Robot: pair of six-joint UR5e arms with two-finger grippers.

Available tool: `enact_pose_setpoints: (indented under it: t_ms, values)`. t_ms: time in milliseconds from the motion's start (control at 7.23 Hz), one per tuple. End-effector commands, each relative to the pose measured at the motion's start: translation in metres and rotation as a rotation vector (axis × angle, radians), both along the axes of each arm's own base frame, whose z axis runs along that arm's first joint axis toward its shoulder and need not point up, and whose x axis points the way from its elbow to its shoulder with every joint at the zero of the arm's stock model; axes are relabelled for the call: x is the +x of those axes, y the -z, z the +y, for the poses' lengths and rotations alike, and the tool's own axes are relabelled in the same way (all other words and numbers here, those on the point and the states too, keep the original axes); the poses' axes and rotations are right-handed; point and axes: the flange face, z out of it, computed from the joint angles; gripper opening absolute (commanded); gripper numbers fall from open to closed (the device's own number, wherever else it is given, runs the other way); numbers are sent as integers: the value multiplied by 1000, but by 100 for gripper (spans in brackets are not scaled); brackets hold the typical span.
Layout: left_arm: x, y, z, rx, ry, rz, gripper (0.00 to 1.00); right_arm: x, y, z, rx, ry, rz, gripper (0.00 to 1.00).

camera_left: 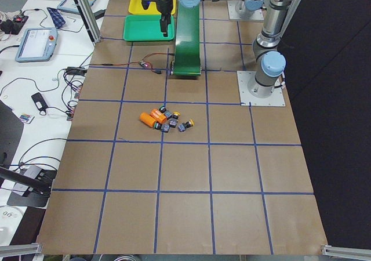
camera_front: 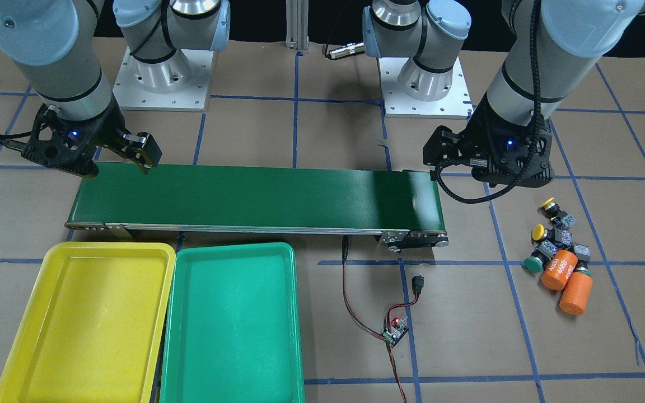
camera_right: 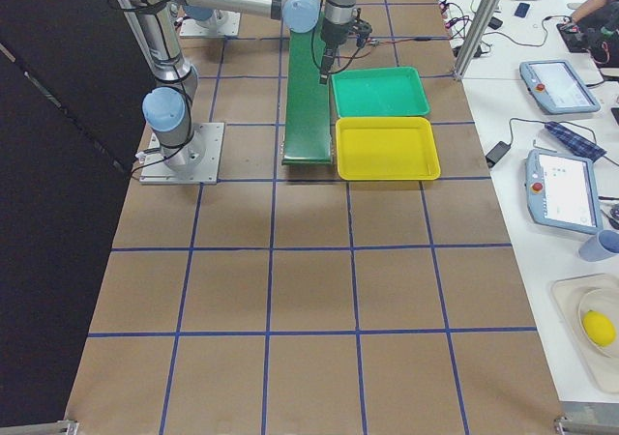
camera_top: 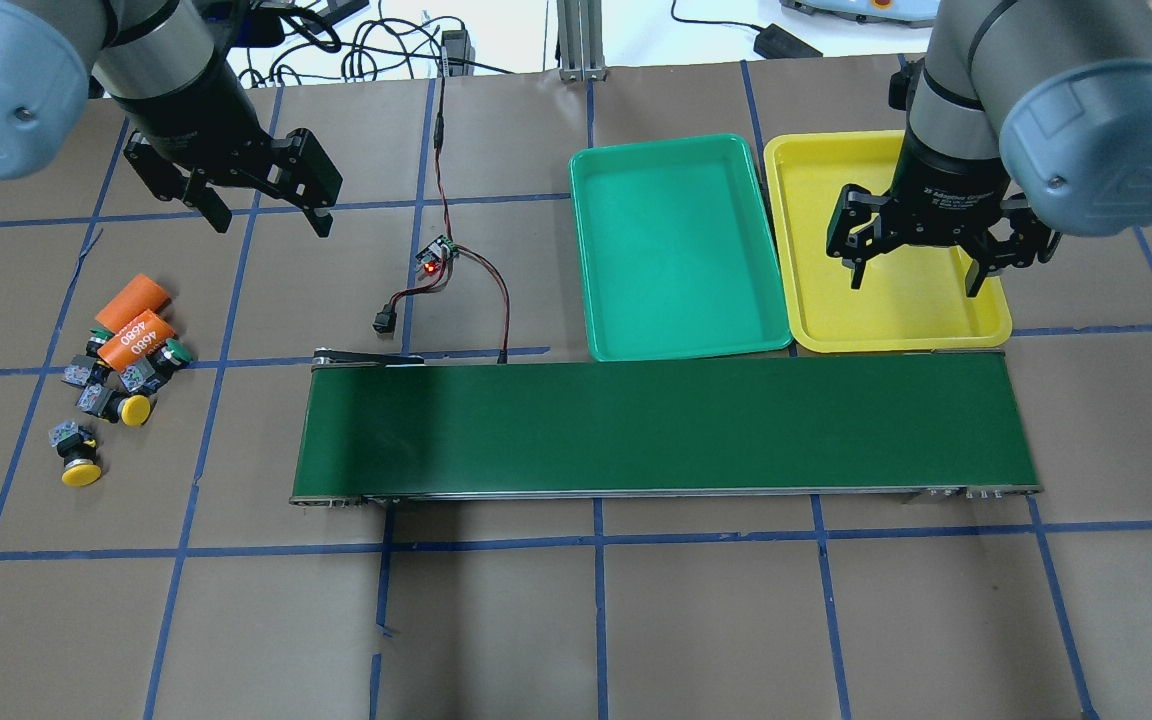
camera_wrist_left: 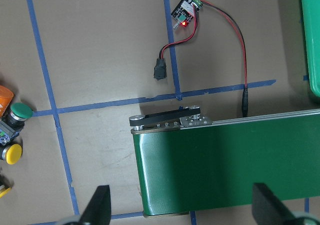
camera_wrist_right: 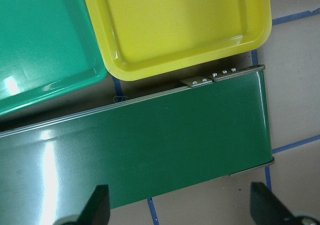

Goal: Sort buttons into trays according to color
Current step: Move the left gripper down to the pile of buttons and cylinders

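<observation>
Two yellow-capped push-buttons (camera_top: 135,409) and two green-capped push-buttons (camera_top: 176,352) lie heaped with two orange cylinders (camera_top: 136,340), well apart from the bright yellow rectangular plastic tray (camera_top: 806,220) and the green plastic tray (camera_top: 676,250) just beside it. The overhead view shows both hands whole: the left hand (camera_top: 271,225) spread above bare surface (camera_top: 636,620), the right hand (camera_top: 915,287) spread over the yellow tray's edge by the long dark-green conveyor belt (camera_top: 666,425). The left wrist view adds a small circuit board (camera_wrist_left: 186,11) with a red light. Brown paper taped in blue squares covers the surface; side views show benches (camera_right: 508,213) with tablets (camera_right: 561,191). The cylinders read "4680".
</observation>
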Motion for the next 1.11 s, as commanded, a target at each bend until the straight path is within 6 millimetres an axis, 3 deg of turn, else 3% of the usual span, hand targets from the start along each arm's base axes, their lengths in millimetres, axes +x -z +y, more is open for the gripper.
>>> enact_pose_setpoints:
  t_ms: [0,277,415,692,830,968]
  values:
    - [-1,-3,0,-8,-3,6,100,5,-7,-4,-67,-8,-14,100]
    - [4,17,-13,22,-10,4,100,7,-14,-3,-83,-12,-17,100]
    - [16,20,-14,24,-30,3,100,13,-16,0,-84,-8,-71,100]
    - [117,60,-41,45,-145,15,100,25,-24,8,-97,-1,-160,100]
    - [142,78,-45,67,-54,23,100,33,-23,8,-99,-12,-153,100]
    - [179,98,-36,109,-73,21,100,41,-21,11,-97,-29,-148,100]
